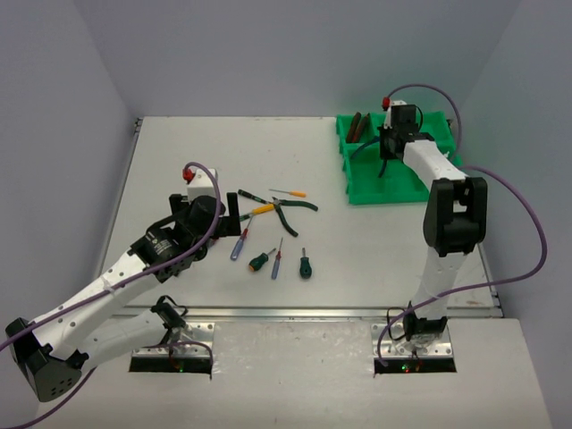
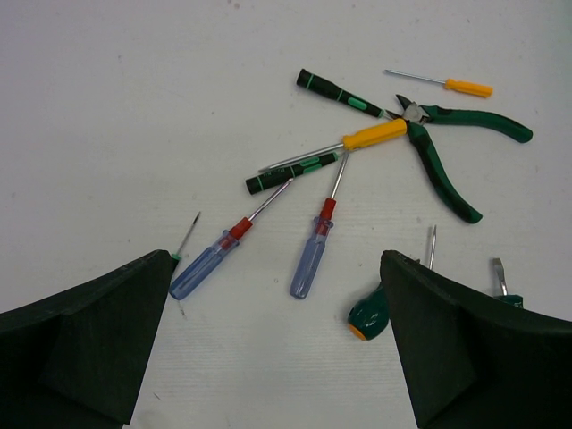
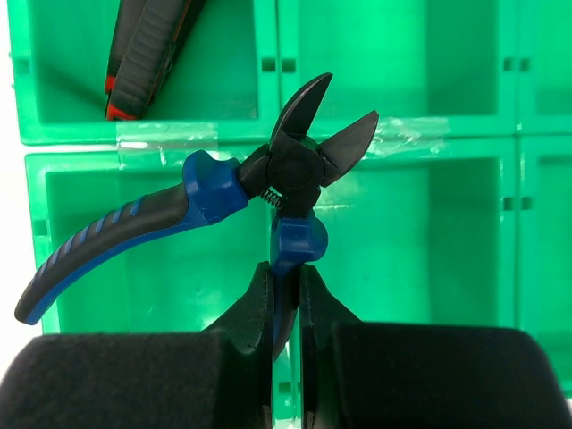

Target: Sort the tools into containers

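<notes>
I had 1 red-black pliers [image 3: 147, 45] in the green tray [image 3: 429, 54]. My right gripper [image 3: 286, 295] pinched the blue-handled cutters [image 3: 192, 201] over it. My left gripper [image 2: 277, 295] was spread above the unsorted screwdrivers [image 2: 308, 259] and green pliers [image 2: 447, 170].

We see a bright green tray [image 3: 429, 268] with red-and-black pliers [image 3: 147, 49] in it. The cutters [image 3: 299, 165] have a black head and blue handles with black, blue-striped grips. On the white tabletop [image 2: 134, 107] we find dark green pliers [image 2: 444, 174], a yellow-handled screwdriver [image 2: 375, 134], an orange-handled screwdriver [image 2: 469, 88], blue-handled screwdrivers [image 2: 198, 270] [image 2: 308, 265] with red collars, and black screwdrivers [image 2: 332, 90] [image 2: 290, 172] banded green.
</notes>
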You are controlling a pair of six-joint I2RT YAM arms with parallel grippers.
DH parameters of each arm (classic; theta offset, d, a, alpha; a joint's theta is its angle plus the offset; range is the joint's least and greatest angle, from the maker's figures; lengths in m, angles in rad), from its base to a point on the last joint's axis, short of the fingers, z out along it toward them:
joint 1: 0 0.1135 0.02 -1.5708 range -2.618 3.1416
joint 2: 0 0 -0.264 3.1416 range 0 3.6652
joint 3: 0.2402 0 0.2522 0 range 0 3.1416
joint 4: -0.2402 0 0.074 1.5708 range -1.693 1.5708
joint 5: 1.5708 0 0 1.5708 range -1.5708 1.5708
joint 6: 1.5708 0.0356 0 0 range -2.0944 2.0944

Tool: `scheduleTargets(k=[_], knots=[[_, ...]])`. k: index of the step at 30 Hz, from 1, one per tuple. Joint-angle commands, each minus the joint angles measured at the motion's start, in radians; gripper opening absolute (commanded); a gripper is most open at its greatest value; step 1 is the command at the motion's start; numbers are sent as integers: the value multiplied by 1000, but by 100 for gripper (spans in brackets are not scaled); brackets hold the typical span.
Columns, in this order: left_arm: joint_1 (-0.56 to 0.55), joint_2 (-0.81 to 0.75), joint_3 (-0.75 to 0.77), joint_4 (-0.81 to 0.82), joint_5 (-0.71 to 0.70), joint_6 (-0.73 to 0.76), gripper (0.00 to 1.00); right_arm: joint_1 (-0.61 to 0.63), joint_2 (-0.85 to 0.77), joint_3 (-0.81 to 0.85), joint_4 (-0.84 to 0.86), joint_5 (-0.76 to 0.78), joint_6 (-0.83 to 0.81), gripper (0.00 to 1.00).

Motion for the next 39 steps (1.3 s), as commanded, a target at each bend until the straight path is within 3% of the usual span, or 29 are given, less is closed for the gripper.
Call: scheduleTargets(k=[1, 6, 15, 20, 21, 35, 36, 39], knots=[[5, 0, -4, 42, 7, 12, 100, -3, -73, 10, 101, 18, -34, 0], [5, -4, -5, 39, 1, 12, 100, -2, -69, -8, 110, -42, -22, 1], [4, 1, -5, 41, 5, 12, 100, -2, -101, -86, 124, -71, -24, 15], [4, -1, -5, 42, 8, 14, 100, -2, -96, -89, 115, -83, -5, 45], [3, 0, -5, 42, 7, 14, 100, -2, -95, -87, 113, -89, -2, 47], [5, 0, -6, 47, 14, 17, 100, 16, -143, -80, 62, -174, 51, 50], [5, 0, -5, 47, 12, 17, 100, 32, -170, -88, 58, -187, 61, 55], [3, 3, -4, 39, -6, 11, 100, 124, -240, -126, 15, -157, 128, 85]])
